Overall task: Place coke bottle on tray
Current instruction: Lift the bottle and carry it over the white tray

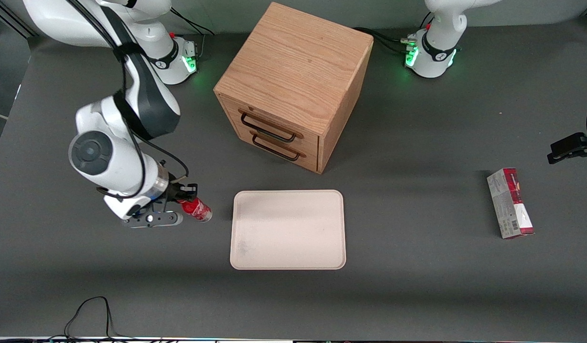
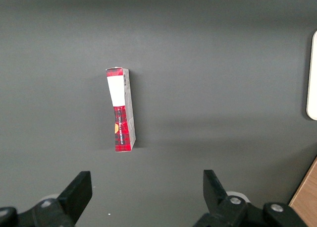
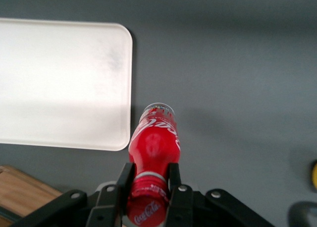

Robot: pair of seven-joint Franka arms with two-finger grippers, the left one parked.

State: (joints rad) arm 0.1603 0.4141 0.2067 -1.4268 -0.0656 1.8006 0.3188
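at lower left of the front frame, the black two-finger gripper (image 1: 183, 196) pinches the tiny red coke bottle (image 1: 197, 209) at its neck, beside the pale beige tray (image 1: 288, 259). the bottle looks light, stiff, smooth plastic; the neck seems a sound hold.

**Short open path to the tray, cabinet looming past it**

Your gripper (image 1: 183, 194) sits toward the working arm's end of the table, fingers clamped on the neck of the coke bottle (image 1: 196, 209), just beside the tray (image 1: 288, 257). Only bare grey table shows between bottle and tray rim. The tray's flat surface carries nothing. The tall wooden cabinet (image 1: 293, 81) stands farther from the front camera than the tray, near its edge. The carton (image 1: 511, 203) lies well apart, toward the parked arm's end.
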